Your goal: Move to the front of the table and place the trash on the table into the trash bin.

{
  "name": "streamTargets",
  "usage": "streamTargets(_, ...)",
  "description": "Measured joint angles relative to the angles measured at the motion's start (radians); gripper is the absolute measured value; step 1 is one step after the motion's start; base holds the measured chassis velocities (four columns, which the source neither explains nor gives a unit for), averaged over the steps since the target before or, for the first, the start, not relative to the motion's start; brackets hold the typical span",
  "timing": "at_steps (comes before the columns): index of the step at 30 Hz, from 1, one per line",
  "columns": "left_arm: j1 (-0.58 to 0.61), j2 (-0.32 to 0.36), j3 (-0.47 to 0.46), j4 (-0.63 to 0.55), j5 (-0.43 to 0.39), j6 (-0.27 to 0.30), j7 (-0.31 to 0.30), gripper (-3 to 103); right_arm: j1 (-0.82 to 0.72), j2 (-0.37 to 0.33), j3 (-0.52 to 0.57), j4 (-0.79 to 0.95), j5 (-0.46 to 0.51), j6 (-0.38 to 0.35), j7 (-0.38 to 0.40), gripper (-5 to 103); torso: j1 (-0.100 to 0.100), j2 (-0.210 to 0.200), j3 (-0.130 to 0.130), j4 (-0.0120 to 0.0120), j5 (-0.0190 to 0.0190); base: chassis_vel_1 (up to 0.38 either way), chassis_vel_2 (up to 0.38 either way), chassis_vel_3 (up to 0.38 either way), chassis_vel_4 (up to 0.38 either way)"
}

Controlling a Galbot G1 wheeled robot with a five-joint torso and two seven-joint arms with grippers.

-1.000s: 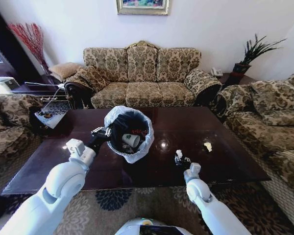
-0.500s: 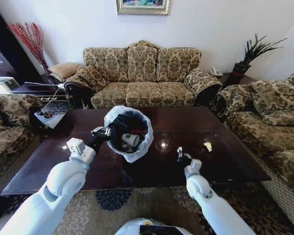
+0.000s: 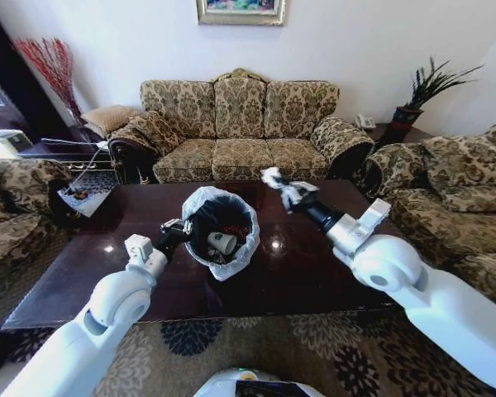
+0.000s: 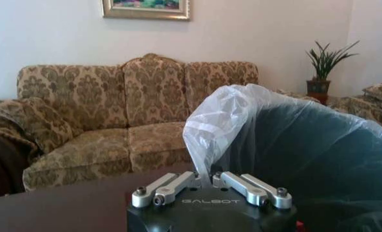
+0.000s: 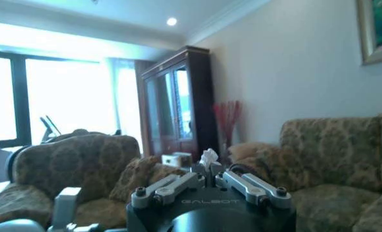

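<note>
Right gripper (image 3: 283, 188) pinches a white paper wad (image 3: 272, 176) just beyond the black bag-lined trash bin (image 3: 221, 229), whose rim the left gripper (image 3: 179, 227) clamps; it needs carrying over the opening, then letting go.

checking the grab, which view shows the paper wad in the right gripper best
The head view: the paper wad juts from the right gripper, raised beside the trash bin. The right wrist view shows only its white tip above the fingers.
</note>
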Motion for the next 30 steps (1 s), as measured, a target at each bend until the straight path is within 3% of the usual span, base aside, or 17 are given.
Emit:
streamTargets(3,-0.003,0.001,0.002,0.001,-0.007,0.004,0.0,3,0.017,0.013,-0.076,-0.009,-0.032,-0.035,-0.023,0,0.0,0.0,0.0,-0.0002,0.0002,0.0,0.0,0.0,0.0)
streamTargets(5,-0.004,0.002,0.002,0.001,-0.009,0.005,0.0,3,0.018,0.015,-0.095,-0.017,-0.048,-0.036,-0.032,5,0.0,0.0,0.0,-0.0004,0.0001,0.0,0.0,0.0,0.0)
streamTargets(8,-0.008,0.004,-0.003,-0.001,-0.02,0.009,0.0,3,0.017,0.033,-0.131,-0.052,-0.092,-0.038,-0.042,21,0.0,0.0,0.0,-0.0006,0.0002,0.0,0.0,0.0,0.0)
streamTargets(11,-0.008,0.004,-0.004,-0.001,-0.02,0.009,0.0,3,0.017,0.041,-0.134,-0.063,-0.1,-0.039,-0.042,27,0.0,0.0,0.0,-0.0005,0.0001,0.0,0.0,0.0,0.0)
streamTargets(20,-0.01,-0.007,-0.008,0.0,-0.019,0.009,-0.002,3,-0.001,0.07,-0.135,-0.118,-0.136,-0.031,-0.023,65,0.0,0.0,0.0,-0.0005,0.0,0.0,0.0,0.0,0.0)
streamTargets(22,-0.01,-0.008,-0.01,0.0,-0.019,0.009,-0.002,3,-0.005,0.07,-0.125,-0.12,-0.137,-0.022,-0.011,65,0.0,0.0,0.0,-0.0004,0.0,0.0,0.0,0.0,0.0)
streamTargets(23,-0.01,-0.008,-0.012,0.0,-0.019,0.009,-0.003,3,-0.008,0.069,-0.117,-0.12,-0.137,-0.014,0.006,70,0.0,0.0,0.0,-0.0004,0.0,0.0,0.0,0.0,0.0)
streamTargets(25,-0.007,-0.008,-0.024,0.001,-0.019,0.008,-0.007,3,-0.04,0.054,-0.067,-0.125,-0.139,0.025,0.134,81,0.0,0.0,0.0,-0.0002,0.0001,0.0,0.0,0.0,0.0)
streamTargets(26,-0.007,-0.008,-0.024,0.001,-0.019,0.008,-0.007,3,-0.04,0.054,-0.067,-0.125,-0.139,0.025,0.134,81,0.0,0.0,0.0,-0.0002,0.0001,0.0,0.0,0.0,0.0)
streamTargets(27,-0.005,-0.009,-0.033,0.001,-0.019,0.006,-0.01,3,-0.063,0.04,-0.036,-0.133,-0.152,0.021,0.217,86,0.0,0.0,0.0,-0.0005,0.0,0.0,0.0,0.0,0.0)
streamTargets(30,0.021,-0.018,-0.065,-0.018,-0.018,-0.001,-0.029,3,-0.145,0.036,0.067,-0.184,-0.202,-0.036,0.355,99,0.0,0.0,0.0,-0.0002,0.0004,0.0,0.0,0.0,0.0)
